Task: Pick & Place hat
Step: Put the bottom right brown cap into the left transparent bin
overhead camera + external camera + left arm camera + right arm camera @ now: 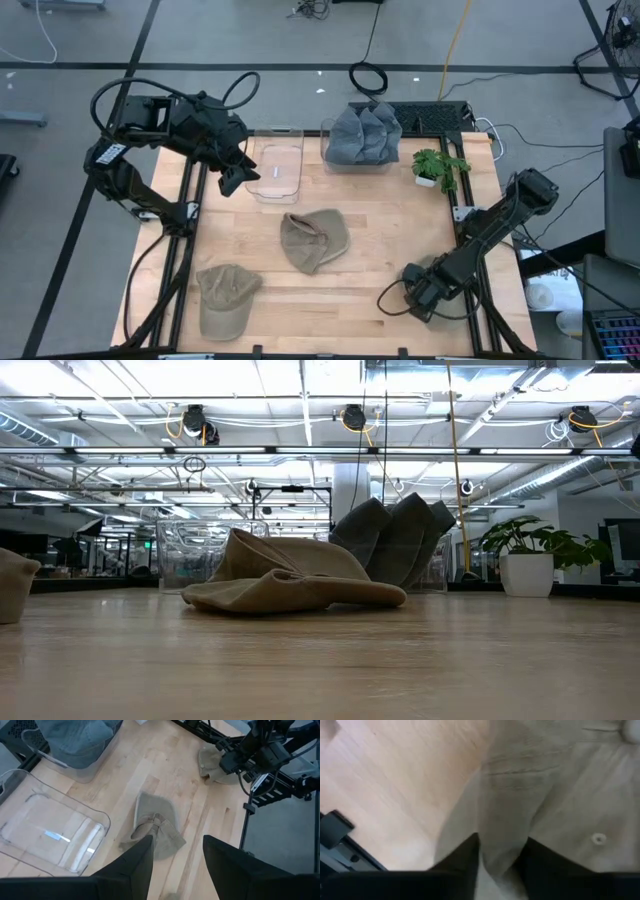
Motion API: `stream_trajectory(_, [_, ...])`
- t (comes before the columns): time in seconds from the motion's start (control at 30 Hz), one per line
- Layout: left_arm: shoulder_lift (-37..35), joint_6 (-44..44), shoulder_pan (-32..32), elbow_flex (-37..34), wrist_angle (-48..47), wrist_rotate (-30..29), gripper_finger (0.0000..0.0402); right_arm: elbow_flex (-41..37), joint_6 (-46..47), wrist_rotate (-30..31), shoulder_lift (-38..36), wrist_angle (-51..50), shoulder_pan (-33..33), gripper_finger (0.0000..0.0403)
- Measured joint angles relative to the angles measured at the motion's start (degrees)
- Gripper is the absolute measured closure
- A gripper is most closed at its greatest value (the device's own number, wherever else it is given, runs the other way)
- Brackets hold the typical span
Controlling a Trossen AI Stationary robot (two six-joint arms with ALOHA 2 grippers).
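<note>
1. The task's things are soft khaki cloth caps. We take the clear plastic bin as our landmark. One crumpled khaki cap lies on the pale wooden table just in front of the bin. A second cap lies flat farther toward the front edge, on the left arm's side. A third cap sits well to the right of the bin, under the right hand.

2. We judge these caps light, limp and easy to fold; only the brim should hold any stiffness. A pinch on a raised fold of the crown or on the brim edge should carry one. The cloth is not fragile, but it may sag and drag across the table.

3. The right hand is down on the third cap, its dark fingers close together with a ridge of cloth between them. We cannot tell whether that pinch is firm.

4. The left hand hangs over the bin's near side, fingers apart and holding nothing.

5. The high view alone gives the full layout, including a second bin stuffed with grey cloth beside the landmark. The right wrist view alone shows the cloth between the fingers. The low view shows how high the crumpled cap stands, but neither hand.
</note>
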Motion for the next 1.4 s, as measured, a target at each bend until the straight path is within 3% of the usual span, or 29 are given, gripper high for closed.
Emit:
stream_trajectory(0.07, [0.0,0.0,0.0,0.0,0.0,0.3,0.022,0.0,-0.2,0.2,-0.9,0.1,0.0,0.0367])
stream_trajectory(0.13, [0.0,0.0,0.0,0.0,0.0,0.4,0.022,0.1,-1.2,1.2,-1.9,-0.3,0.0,0.0391])
stream_trajectory(0.33, [0.0,-0.2,0.0,0.0,0.0,0.4,0.022,2.9,-3.9,6.3,-5.8,-4.8,-1.9,0.04])
stream_trajectory(0.57, [0.0,-0.2,0.0,0.0,0.1,0.2,0.022,13.3,-13.6,19.2,-9.2,-12.2,-8.6,0.0402])
stream_trajectory(0.73, [0.0,0.0,0.0,0.0,1.5,0.2,0.022,20.6,-22.5,24.5,-9.3,-14.3,-14.6,0.0402])
stream_trajectory(1.0, [0.0,0.2,0.0,0.0,3.4,0.2,0.022,26.6,-36.1,30.1,-9.4,-3.1,-22.9,0.0402])
stream_trajectory(1.4, [0.0,-1.1,1.1,0.0,9.0,0.1,0.022,26.7,-53.4,29.9,-9.3,14.4,-27.7,0.0403])
